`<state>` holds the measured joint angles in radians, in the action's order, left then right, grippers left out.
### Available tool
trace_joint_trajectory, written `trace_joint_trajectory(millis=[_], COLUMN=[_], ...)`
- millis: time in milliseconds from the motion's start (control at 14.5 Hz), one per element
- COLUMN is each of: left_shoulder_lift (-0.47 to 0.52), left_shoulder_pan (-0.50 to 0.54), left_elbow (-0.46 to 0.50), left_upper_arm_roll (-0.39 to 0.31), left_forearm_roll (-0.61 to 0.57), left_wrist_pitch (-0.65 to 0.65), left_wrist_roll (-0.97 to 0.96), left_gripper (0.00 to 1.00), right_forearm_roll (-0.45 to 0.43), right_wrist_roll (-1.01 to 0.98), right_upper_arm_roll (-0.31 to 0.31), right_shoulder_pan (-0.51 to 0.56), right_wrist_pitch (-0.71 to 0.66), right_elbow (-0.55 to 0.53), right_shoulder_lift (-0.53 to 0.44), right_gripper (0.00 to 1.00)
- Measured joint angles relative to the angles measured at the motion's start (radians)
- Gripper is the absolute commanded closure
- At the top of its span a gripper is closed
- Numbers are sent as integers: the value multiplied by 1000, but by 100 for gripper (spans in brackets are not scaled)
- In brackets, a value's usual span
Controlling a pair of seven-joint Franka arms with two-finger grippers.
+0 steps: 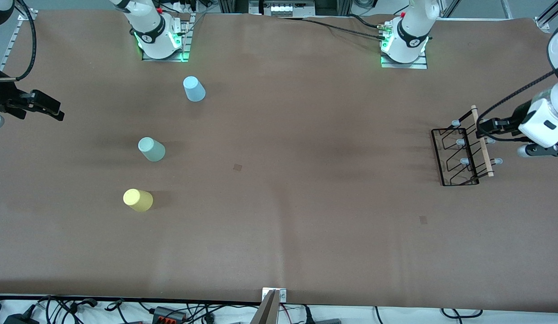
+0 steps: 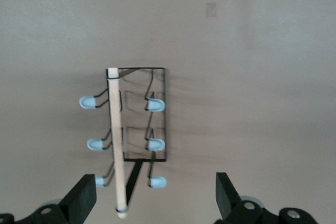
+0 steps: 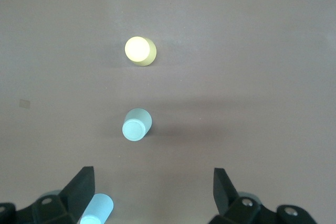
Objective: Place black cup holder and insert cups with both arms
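The left gripper (image 2: 151, 203) hangs with its fingers (image 2: 80, 199) spread wide apart and nothing between them, up in the air over the left arm's end of the table (image 1: 306, 225). The black cup holder (image 1: 463, 155) stands on the table just beside that gripper, toward the middle of the table from it. In the left wrist view the holder's wooden bar (image 2: 116, 142) runs between the spread fingers without touching either.

The right gripper (image 3: 153, 199) is likewise wide apart and empty, held above the right arm's end of the table, close to the table edge there.

There is one holder, with six blue-tipped pegs in two rows of three. There are three cups, each standing mouth down and well apart from the others: the light blue cup (image 1: 194, 88) farthest from the front camera, the pale green cup (image 1: 151, 149) in the middle, and the yellow cup (image 1: 138, 200) nearest the camera. All three sit toward the right arm's end.

Between the cups and the holder lies a broad stretch of brown tabletop, marked only by two small dark patches. The holder stands near the table's edge at the left arm's end; the cups keep some way in from theirs.
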<state>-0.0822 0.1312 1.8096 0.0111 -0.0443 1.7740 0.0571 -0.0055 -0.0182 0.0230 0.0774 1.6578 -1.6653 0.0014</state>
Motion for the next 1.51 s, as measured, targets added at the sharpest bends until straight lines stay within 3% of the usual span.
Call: trace_joint_trajectory(millis=[826, 1238, 1514], left_shoulder_lift=[-116, -94, -65], left_shoulder_pan=[142, 146, 146], left_elbow=[115, 201, 280], left_upper_arm_roll=[-1, 3, 3], left_forearm_roll=[0, 0, 0], left_wrist_pitch=[214, 238, 304], left_wrist_roll=[175, 183, 183], left_gripper=[0, 2, 23], right_forearm_roll=[-5, -6, -6], right_wrist_roll=[0, 0, 0], right_upper_arm_roll=[0, 0, -1], right_shoulder_pan=[0, 2, 4], right_wrist_pitch=[-4, -5, -5], right_elbow=[-6, -12, -13], right_shoulder_lift=[0, 2, 3], right_gripper=[0, 0, 0])
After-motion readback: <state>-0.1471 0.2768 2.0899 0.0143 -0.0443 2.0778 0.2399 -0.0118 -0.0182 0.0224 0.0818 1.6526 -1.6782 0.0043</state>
